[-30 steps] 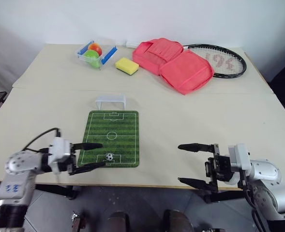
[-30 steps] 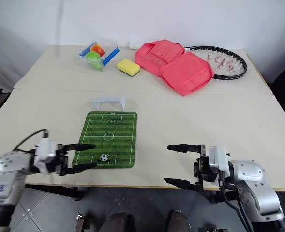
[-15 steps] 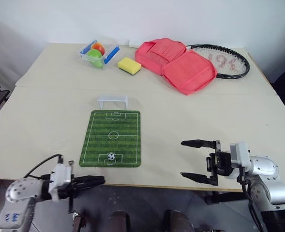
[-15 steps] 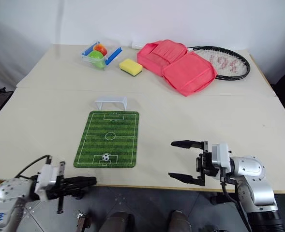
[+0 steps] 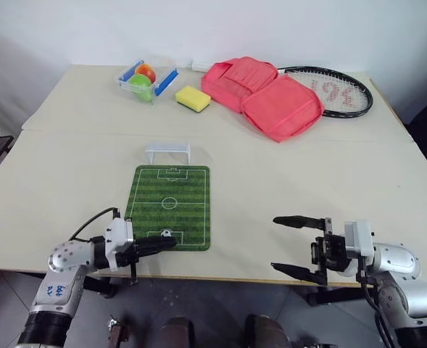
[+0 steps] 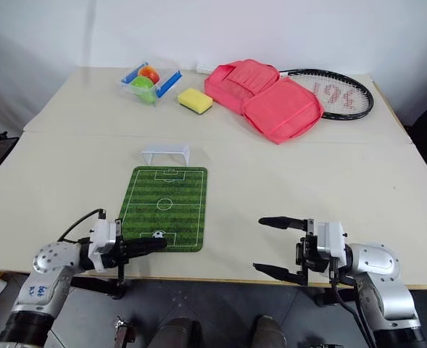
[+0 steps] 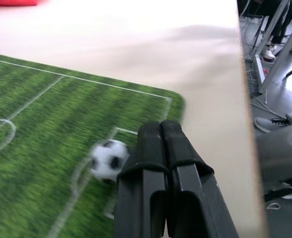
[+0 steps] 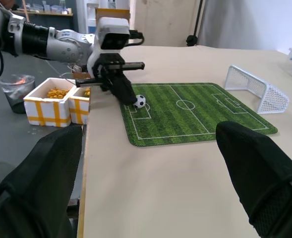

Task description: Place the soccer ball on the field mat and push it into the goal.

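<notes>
While the soccer ball (image 7: 109,158) sat on the field mat (image 5: 171,196), the left arm reached forward.
Left gripper (image 5: 171,242) jaws clenched at its 7 o'clock; right gripper (image 5: 288,244) jaws stayed open.

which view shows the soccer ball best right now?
Left wrist view: the soccer ball sits large on the field mat, right beside the shut left gripper. Right wrist view shows it small, at that gripper's tip. In the eye views it's a tiny speck at the mat's near end.
</notes>
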You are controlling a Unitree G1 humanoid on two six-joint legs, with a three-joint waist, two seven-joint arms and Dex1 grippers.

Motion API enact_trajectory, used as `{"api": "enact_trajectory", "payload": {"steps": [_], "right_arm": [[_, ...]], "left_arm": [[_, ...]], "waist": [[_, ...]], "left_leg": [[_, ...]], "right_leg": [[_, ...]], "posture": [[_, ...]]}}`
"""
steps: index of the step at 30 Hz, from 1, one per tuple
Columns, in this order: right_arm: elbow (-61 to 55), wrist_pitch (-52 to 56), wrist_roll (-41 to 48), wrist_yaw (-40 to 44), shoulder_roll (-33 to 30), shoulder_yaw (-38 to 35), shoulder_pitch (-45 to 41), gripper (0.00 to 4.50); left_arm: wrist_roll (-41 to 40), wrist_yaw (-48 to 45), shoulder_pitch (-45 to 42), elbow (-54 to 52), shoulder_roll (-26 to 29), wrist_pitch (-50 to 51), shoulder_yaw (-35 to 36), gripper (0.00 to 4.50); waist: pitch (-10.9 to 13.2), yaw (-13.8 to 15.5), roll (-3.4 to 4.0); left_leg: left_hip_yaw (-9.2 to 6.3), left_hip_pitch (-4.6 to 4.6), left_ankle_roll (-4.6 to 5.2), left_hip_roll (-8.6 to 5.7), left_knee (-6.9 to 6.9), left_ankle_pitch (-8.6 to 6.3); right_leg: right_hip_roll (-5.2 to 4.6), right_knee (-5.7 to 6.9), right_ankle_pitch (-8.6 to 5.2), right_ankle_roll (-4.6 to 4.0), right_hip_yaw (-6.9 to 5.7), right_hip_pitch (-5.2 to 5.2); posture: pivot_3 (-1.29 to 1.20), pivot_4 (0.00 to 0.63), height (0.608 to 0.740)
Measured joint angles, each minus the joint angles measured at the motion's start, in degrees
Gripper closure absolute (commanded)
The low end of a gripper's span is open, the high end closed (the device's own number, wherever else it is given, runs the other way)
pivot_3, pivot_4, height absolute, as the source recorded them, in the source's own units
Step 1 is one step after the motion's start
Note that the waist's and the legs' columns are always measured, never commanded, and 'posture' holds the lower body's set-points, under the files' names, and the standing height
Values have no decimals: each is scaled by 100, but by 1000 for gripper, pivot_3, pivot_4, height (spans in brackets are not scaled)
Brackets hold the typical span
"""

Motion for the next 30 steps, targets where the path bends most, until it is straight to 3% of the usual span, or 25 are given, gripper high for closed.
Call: {"api": "enact_trajectory", "payload": {"steps": [3,8,13,17,23,30], "right_arm": [[-92,-23,-121,-334,115,-85,172,0],[-347,-56,-574,-1747,799,-194,232,0],[-401,18,-849,-2661,1096,-235,206,0],[-523,5,-850,-2631,1071,-144,240,0],[-268,-300,-824,-2164,809,-205,116,0],[193,-593,-669,-1625,547,-344,-54,0]], "left_arm": [[170,157,-534,597,-200,-212,-13,4465],[504,1081,-2066,1971,-651,-802,138,4465],[408,1121,-2446,2241,-664,-975,362,4465],[125,789,-1867,1807,-309,-741,568,4465],[-375,846,-333,804,598,-85,1633,4465],[-426,2045,1067,-9,764,529,2938,4465]], "waist": [[0,19,0],[-5,34,-8],[-5,-77,-8],[-5,-177,-9],[-3,-215,-6],[-2,-125,-5]], "left_leg": [[-1,-1,-1,1,3,1],[12,-5,3,-4,10,4],[22,-2,3,0,-9,4],[30,-2,5,12,-13,2],[30,0,3,25,-7,-2],[29,0,1,30,-6,-8]], "right_leg": [[1,2,0,0,-2,0],[1,-10,23,8,10,0],[5,-18,23,8,15,-9],[12,-26,23,8,16,-11],[19,-25,24,3,19,-9],[22,-26,25,1,20,-10]], "posture": [[0,150,740],[0,150,740],[0,150,740],[0,150,740],[0,150,740],[0,150,740]]}}
